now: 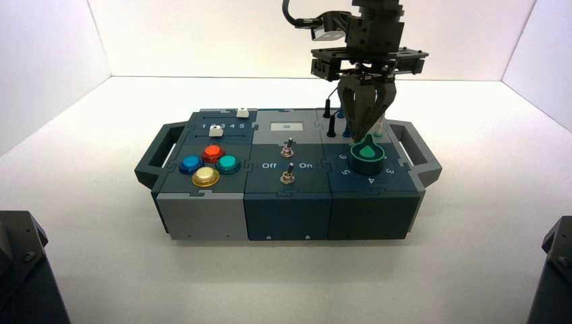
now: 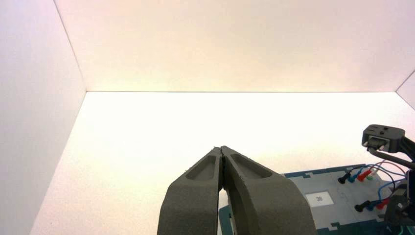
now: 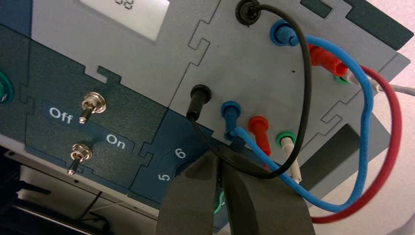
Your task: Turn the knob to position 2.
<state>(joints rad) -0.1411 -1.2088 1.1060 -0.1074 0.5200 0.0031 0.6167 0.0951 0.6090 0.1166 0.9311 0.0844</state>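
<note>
The control box sits near the middle of the white bench, long side facing the robot, and the knob is on its right-hand section, close to the front edge, with the arc of white dial numerals curving round its front. From above I can read 6, 5, 4 and 3 along that arc; the 2 I cannot make out, though it would presumably follow the 3 toward the box's right edge, where the right gripper and the knob itself get in the way. That gripper hangs straight down over the knob, its fingers drawn in to a narrow point that sits right at the mint-green top face, touching it or all but touching; I cannot tell which. The right wrist view shows the two fingers nearly pressed together with only a sliver of green between them, the 5 and 6 just beside them, and the black, blue and red wires looping close past the fingertips. The left gripper is parked off to the box's left side, away from the work, its fingers closed flat against each other on nothing. I'd judge this to be the approach stage, the knob not gripped for turning. As I see it, the next move calls for spreading the fingers enough to straddle the knob's body, settling lower, closing on it, then rotating the wrist until the pointer meets the 2, keeping clear of the black wire.
</note>
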